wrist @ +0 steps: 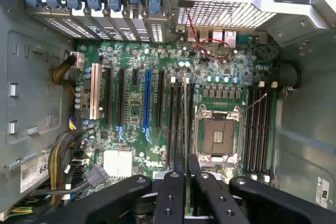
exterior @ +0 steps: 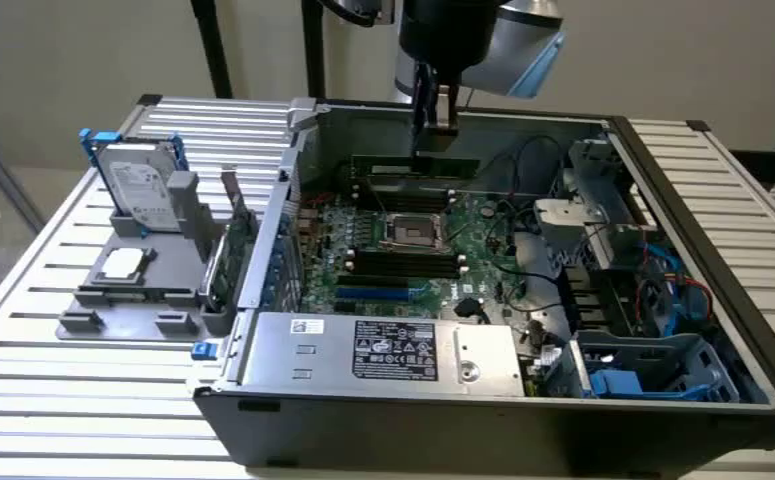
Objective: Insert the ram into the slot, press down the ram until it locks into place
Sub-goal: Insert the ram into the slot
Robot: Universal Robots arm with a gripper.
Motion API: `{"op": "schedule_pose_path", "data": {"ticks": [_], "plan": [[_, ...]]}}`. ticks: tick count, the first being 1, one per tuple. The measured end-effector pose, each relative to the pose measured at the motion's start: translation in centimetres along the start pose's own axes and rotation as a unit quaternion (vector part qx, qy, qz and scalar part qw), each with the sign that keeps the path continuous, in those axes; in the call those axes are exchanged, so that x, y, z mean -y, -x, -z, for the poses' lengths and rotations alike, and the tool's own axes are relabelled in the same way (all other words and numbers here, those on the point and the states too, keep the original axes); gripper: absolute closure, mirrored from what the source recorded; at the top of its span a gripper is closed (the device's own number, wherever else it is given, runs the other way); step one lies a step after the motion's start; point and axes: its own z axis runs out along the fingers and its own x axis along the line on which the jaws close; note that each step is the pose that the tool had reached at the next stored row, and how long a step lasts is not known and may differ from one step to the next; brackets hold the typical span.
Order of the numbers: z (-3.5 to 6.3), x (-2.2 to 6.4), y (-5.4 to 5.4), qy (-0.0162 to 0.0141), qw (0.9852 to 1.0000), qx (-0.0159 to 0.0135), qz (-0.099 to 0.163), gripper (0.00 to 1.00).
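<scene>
1. A grey sheet-metal computer case (exterior: 494, 425) lies open on its side on a ribbed aluminium table (exterior: 40, 350).
2. Inside is a green motherboard (wrist: 220, 85) crowded with small parts. It carries a square, metal-framed processor socket (wrist: 218, 135).
3. The slot (wrist: 178, 119) is a long, narrow strip of black plastic with pale end latches. It is one of a bank of identical parallel strips between the processor socket and a blue socket (wrist: 147, 98).
4. The claw (wrist: 187, 166) has two flat black fingers (wrist: 173, 198) dotted with round holes. They are drawn almost together, pinching the ram.
5. The ram (exterior: 414, 166) is a thin green stick gripped at its upper edge, its long side level. In the exterior view it hangs above the board. In the wrist view it lines up with the bank of black strips. It touches none of them yet.
</scene>
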Motion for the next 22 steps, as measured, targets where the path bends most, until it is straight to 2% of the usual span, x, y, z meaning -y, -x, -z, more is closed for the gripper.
{"op": "schedule_pose_path", "data": {"ticks": [13,22], "plan": [[-0.1,0.03,0.0,0.0001,1.0,-0.0002,0.0,0.87],[-1.54,0.41,0.5,0.0,1.0,-0.0007,-0.003,0.87]]}}
